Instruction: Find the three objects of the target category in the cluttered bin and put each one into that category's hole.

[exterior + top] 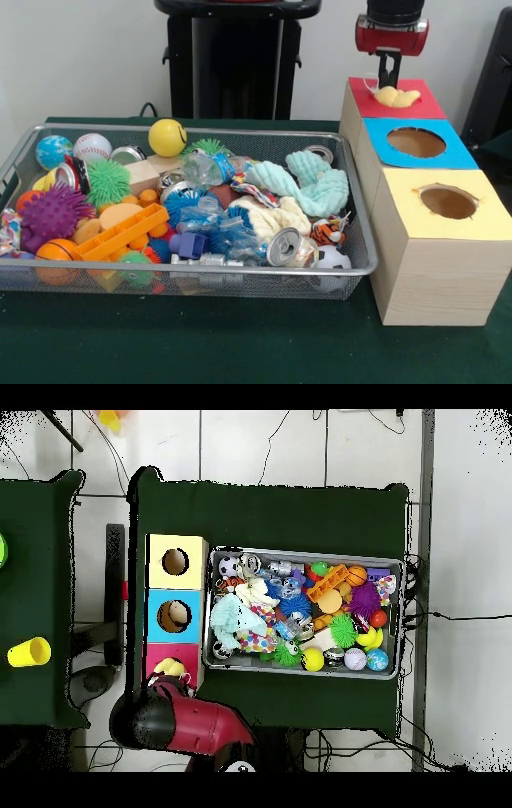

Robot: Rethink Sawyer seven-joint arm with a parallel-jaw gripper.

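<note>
My gripper (390, 80) hangs over the red-topped box (416, 106), fingers narrow; the soft pale yellow plush (398, 97) hides its hole. Striped tiger (328, 232) half-buried at the bin's (240, 270) corner.

Bin (352, 268) is showing silver wire mesh, shiny rounded metal rim. Boxes are showing pale raw wood sides, matt tops; red-topped box (356, 120) is carrying a soft plush yellow toy (398, 97). Mint terry cloth (316, 188) is looking nubby. Crushed can (285, 246) is glinting metal. Purple spiky ball (52, 214) is looking rubbery. Table cover (240, 344) is looking like matt green felt.
</note>
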